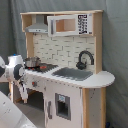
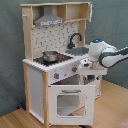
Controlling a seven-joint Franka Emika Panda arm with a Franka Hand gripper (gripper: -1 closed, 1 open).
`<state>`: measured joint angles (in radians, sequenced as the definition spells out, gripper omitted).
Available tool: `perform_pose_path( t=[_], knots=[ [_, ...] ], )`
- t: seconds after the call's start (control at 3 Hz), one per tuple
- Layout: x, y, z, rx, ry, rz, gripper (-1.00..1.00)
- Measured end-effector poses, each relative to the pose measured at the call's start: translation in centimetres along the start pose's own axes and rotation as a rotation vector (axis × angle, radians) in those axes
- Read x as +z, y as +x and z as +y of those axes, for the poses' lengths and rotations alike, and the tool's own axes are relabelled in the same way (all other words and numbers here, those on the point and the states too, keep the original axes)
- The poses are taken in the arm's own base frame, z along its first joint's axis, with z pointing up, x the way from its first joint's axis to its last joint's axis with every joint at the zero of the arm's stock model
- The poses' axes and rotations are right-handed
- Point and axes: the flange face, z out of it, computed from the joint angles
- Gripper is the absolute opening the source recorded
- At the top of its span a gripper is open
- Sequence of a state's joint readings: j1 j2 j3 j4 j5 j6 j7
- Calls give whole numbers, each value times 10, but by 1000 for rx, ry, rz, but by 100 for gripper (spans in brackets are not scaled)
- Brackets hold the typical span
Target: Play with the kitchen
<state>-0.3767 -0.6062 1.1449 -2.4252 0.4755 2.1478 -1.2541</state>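
In both exterior views we see the kitchen [image 1: 65, 75] [image 2: 55, 70] standing upright on the table, its long axis vertical, before a grey curtain [image 1: 115, 50]. In the first exterior view its front faces toward the first exterior view's lower left; in the second exterior view it faces toward the lower right of the second exterior view.

Going left to right in the first exterior view, we meet the arm's white wrist and gripper [image 1: 21, 82] at the kitchen's stove end, just beside the counter edge. We cannot tell how its fingers stand. Next comes the grey hood [image 1: 38, 26], and below it a metal pot [image 1: 32, 62] sitting on the stovetop [image 1: 46, 67]; we cannot see what lies in the pot. Then comes the sink [image 1: 73, 73], whose basin looks bare, with the black faucet [image 1: 85, 59] curving behind it.

In the second exterior view the windowed oven door [image 2: 67, 102] is low at the front, and the arm [image 2: 107, 54] reaches in from the second exterior view's right.
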Motion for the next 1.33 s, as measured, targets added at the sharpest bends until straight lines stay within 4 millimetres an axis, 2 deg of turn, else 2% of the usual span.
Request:
perform_pose_path(
  t=[0.33,0.67,1.33],
  knots=[
    [14,4,6,-64,22,34,100],
    [25,-11,16,-114,53,47,100],
    [50,-4,28,-133,20,54,100]
  ],
)
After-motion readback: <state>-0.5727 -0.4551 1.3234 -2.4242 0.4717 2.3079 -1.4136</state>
